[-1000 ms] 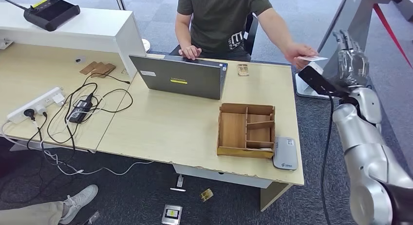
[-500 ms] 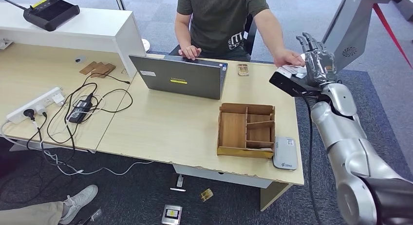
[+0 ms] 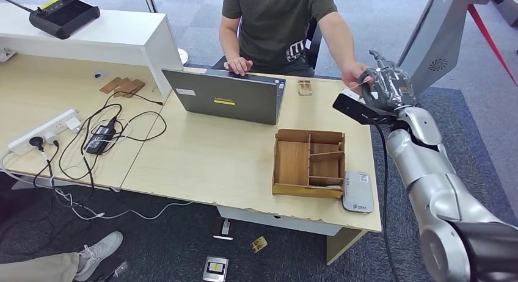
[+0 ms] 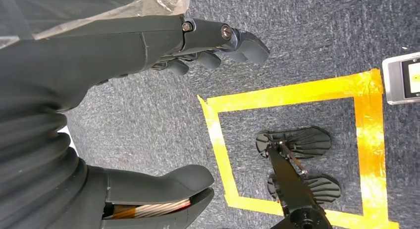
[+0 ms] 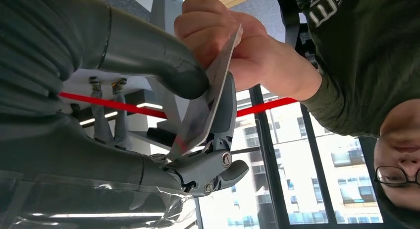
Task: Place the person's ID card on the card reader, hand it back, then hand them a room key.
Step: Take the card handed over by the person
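Right robot hand [image 3: 386,85] has swung in to the person's hand [image 3: 354,74] above the bench's [image 3: 232,166] far corner, thumb and fingers now closing on the thin pale ID card [image 5: 210,97] they both hold — handover underway, grey card reader [image 3: 358,192] next.

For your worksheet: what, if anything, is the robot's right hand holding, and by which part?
The right hand pinches the ID card across its flat faces, thumb against fingers. The person's hand also grips the card's other end.

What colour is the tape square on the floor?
Yellow: the tape square on grey carpet shows best in the left wrist view.
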Controlling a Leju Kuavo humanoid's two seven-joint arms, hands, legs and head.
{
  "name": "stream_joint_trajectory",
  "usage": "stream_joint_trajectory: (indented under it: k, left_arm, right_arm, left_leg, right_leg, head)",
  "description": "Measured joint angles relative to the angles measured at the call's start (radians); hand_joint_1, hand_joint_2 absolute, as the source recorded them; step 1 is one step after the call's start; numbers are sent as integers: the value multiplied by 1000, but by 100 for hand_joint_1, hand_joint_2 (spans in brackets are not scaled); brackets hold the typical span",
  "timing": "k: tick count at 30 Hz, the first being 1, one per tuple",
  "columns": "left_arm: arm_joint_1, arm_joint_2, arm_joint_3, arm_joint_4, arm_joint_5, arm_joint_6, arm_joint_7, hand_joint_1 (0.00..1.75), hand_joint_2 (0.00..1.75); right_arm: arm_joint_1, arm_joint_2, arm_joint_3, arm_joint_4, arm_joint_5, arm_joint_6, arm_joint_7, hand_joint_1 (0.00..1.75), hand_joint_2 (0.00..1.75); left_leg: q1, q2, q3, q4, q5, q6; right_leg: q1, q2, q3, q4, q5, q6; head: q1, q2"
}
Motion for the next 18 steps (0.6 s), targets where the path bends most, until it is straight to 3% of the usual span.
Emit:
stream_joint_trajectory:
  k: [18]
  left_arm:
    - [16,1,0,0,10,16,-21,0,175]
  right_arm:
    - [-17,-27,-10,-21,-149,-29,-80,175,175]
  left_leg:
    - [0,0,0,0,0,0]
  right_leg:
    - [0,0,0,0,0,0]
  head:
    - [0,0]
